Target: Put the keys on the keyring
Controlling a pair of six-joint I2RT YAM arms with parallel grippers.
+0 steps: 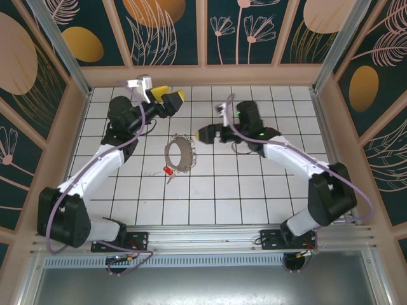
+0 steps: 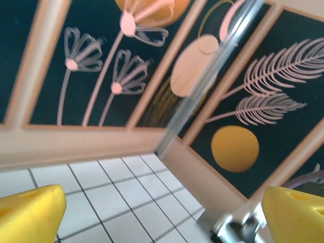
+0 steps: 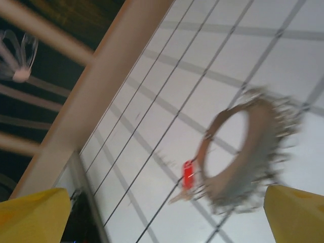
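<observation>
Right wrist: fringed silvery keyring (image 3: 255, 162) beside red-headed key (image 3: 188, 174); right hand (image 3: 164, 212) and left hand (image 2: 162, 212) spread, empty.

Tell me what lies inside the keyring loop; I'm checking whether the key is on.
Bare white tiled table shows through the keyring. The red-headed key lies outside, by its rim. The table under the band is covered.

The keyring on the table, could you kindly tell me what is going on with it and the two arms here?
The job is to put the red key onto the keyring. Neither arm holds anything now: both things lie on the tiled table, the key at the ring's rim, and I cannot tell whether it is threaded. The right end effector is open beside the ring; the left end effector is open near the far wall.
</observation>
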